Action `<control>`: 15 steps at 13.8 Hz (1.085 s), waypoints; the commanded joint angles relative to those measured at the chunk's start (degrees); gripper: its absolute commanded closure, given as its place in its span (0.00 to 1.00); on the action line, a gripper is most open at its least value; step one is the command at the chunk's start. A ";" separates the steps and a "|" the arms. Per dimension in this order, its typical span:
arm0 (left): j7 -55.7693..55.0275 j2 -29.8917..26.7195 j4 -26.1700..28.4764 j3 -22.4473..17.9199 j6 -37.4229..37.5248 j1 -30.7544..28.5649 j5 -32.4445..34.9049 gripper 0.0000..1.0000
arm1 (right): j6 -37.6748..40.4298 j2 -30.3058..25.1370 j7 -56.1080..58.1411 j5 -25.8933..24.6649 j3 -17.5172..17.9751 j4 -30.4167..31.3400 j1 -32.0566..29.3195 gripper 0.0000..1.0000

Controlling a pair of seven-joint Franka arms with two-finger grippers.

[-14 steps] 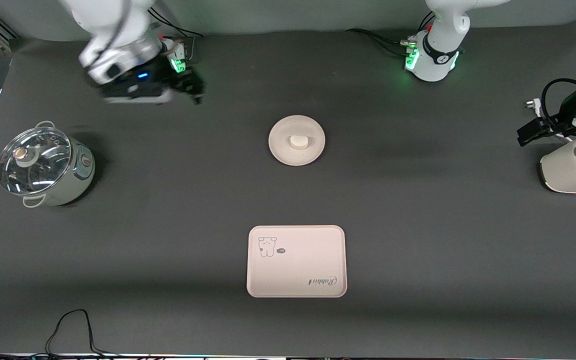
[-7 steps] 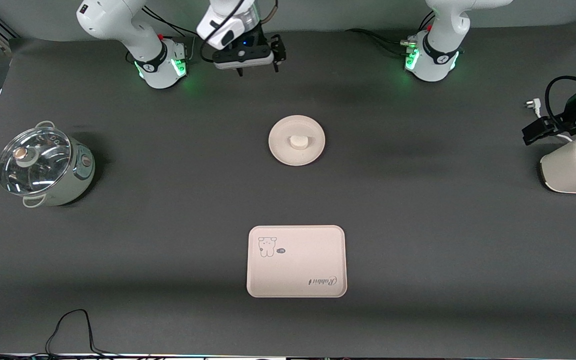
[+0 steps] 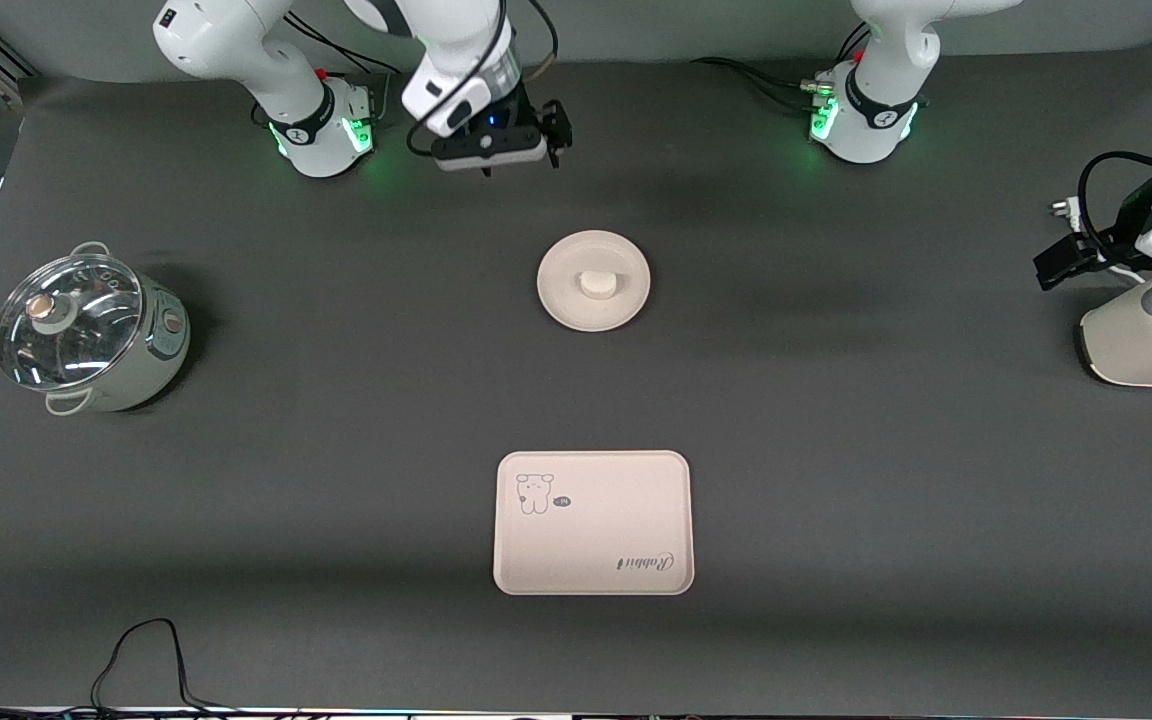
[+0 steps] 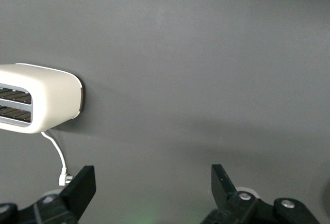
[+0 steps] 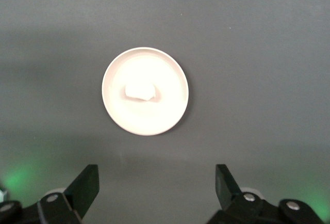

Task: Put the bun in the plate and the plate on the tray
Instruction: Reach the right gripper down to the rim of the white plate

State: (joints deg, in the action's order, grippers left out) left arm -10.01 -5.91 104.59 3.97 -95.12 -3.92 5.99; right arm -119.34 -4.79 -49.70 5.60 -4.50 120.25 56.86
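A small off-white half-round bun point(image 3: 595, 283) lies at the middle of a round plain cream plate point(image 3: 626, 300) on the dark grey table point(image 3: 836, 450), while the cream-pink rectangular tray point(image 3: 636, 520) with rounded corners, a cartoon animal drawing and "Rabbit" script sits bare, nearer the front camera and well apart from the plate. The right gripper point(image 3: 518, 155) hangs above the table near the robots' bases, its black fingers point(image 5: 85, 185) spread wide and holding nothing; its wrist view looks straight down on the plate and bun. The left gripper point(image 3: 1061, 262) hovers at the left arm's end of the table over a glossy white toaster point(image 3: 1136, 345), fingers point(image 4: 82, 188) likewise released and empty. A pale green pot with a glass lid point(image 3: 86, 335) stands toward the right arm's end of the table.
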 commanded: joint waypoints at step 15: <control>-1.51 -0.50 -1.23 4.20 1.08 -1.35 -0.90 0.00 | -52.47 24.73 -2.25 0.91 0.10 19.23 2.46 0.00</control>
State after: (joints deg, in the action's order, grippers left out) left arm -11.97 -5.92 104.41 7.80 -94.75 -4.06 4.96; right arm -168.49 16.84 -50.96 5.65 -4.18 140.23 58.58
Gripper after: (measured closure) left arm 0.000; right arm 0.000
